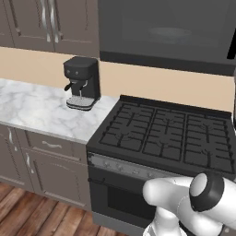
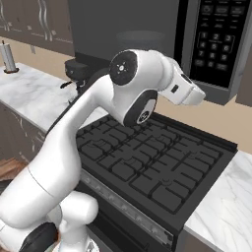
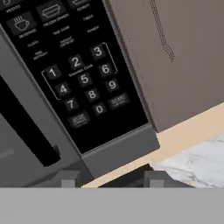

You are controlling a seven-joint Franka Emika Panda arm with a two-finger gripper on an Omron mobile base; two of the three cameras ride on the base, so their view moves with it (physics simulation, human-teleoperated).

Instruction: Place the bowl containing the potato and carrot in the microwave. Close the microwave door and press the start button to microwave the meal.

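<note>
The wide dark grey-black microwave [image 1: 166, 34] is hanging above the black gas stove with cast grates [image 1: 168, 136], its long axis running level along the wall. In the left base view its large black microwave door [image 1: 161, 30] with a dark, smooth glass window is lying flush with the front, and a pale round turntable plate [image 1: 169, 32] is showing dimly through the glass. The narrow glossy black control strip [image 3: 76, 70] is standing at the oven's right end; in the hand view it is appearing tilted, with white numerals 0 to 9 in a rounded keypad and small labelled keys below. A matte grey frame is edging the strip, and a brown wood-grain cabinet panel [image 3: 175, 57] is sitting just beside it on the right.

The white arm is reaching up from the base with the two-finger gripper [image 3: 109, 178] pointing at the control strip. Its 2 small dark fingertips [image 3: 68, 178] are showing apart at the bottom of the hand view with nothing between them; whether they are fully spread cannot be told.

A small black coffee machine [image 1: 82, 82] with a metallic drip tray is standing on the white veined marble counter [image 1: 32, 108], left of the stove. Brown panelled cabinet doors with curved metal handles [image 1: 48, 20] are hanging above it. A pale upright roll on a dark base [image 2: 8, 59] is standing on the counter far to the left.
</note>
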